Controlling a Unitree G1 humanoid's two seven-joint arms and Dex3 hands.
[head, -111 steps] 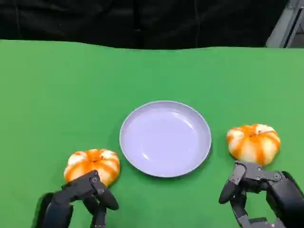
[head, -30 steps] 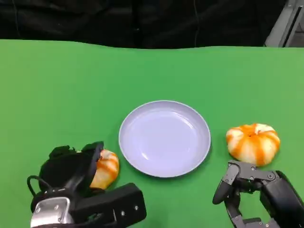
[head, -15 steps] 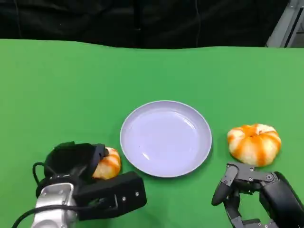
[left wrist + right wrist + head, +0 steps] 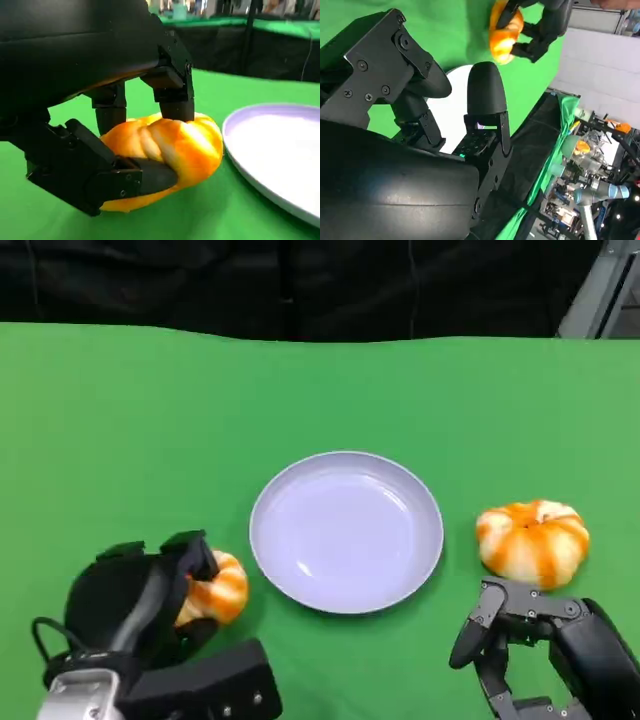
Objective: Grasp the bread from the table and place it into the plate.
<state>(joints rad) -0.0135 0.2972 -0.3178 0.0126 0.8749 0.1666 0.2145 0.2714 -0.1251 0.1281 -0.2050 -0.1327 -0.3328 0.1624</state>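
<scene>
Bread (image 4: 212, 592) sat pinched in the left hand (image 4: 140, 605) fingers (image 4: 172, 100); apparently shallow, it could slip short of the plate (image 4: 346, 531).

Black left hand (image 4: 140, 595), silver forearm (image 4: 85, 698) — blk cable (image 4: 42, 632)

— Where does the head view look from?
— From above, tilted down over the green desk (image 4: 320, 390); the plate (image 4: 346, 531) sits mid-frame, the left robot hand (image 4: 140, 600) low at one corner, the right robot hand (image 4: 545, 645) at the other.
— And the left wrist view?
— Very near, low over the desk, just behind its own robot hand (image 4: 100, 100); the bread (image 4: 165, 150) is close up, the plate's rim (image 4: 240, 165) beside it; both appear in the head view too.
— The right wrist view?
— Turned on its side, close behind its own robot hand (image 4: 420, 125); beyond it, far off across the desk, are the left robot hand and bread (image 4: 505, 30).
</scene>
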